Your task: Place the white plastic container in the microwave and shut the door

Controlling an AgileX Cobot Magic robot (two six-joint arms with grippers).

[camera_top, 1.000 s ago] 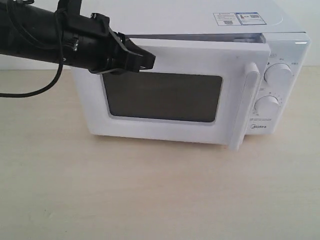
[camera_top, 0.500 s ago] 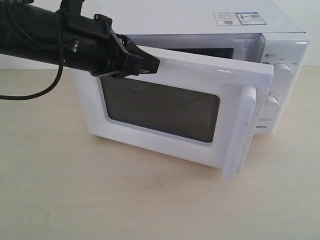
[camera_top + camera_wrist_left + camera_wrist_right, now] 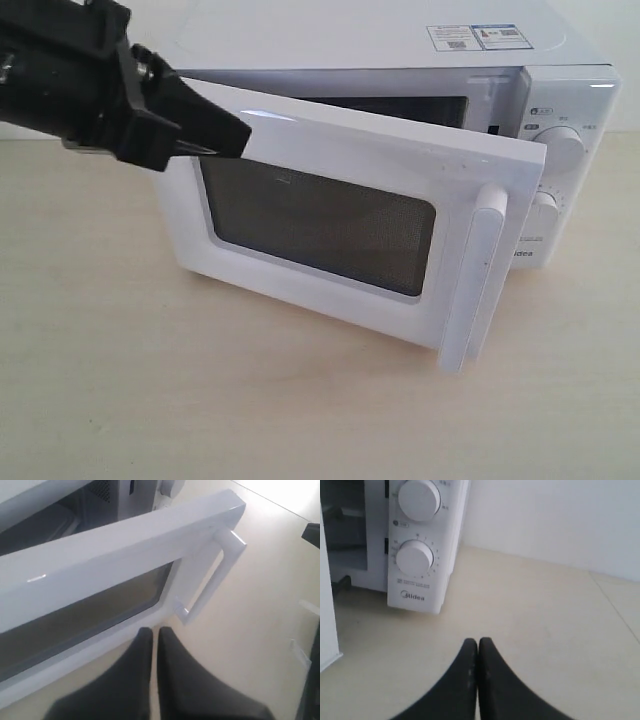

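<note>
The white microwave [image 3: 330,40] stands on the table with its door [image 3: 340,135] swung partly open and the bar handle [image 3: 478,275] out front. My left gripper [image 3: 243,137] is shut and empty. It hovers by the door's upper hinge-side corner and does not touch it. The left wrist view shows its tips [image 3: 154,630] in front of the door [image 3: 120,542] and handle [image 3: 212,580]. A dim grey shape [image 3: 40,530] lies in the cavity; whether it is the white plastic container cannot be told. My right gripper [image 3: 478,641] is shut over the table beside the microwave [image 3: 427,587].
Two round dials [image 3: 558,147] [image 3: 415,558] sit on the control panel. Stickers [image 3: 478,37] mark the microwave's top. Light wooden tabletop [image 3: 250,400] spreads in front; a white wall [image 3: 560,520] rises behind the table on the right side.
The door, nearly shut a second ago, has swung open toward the front. My left gripper has drawn back to the left, away from the door's top edge.
</note>
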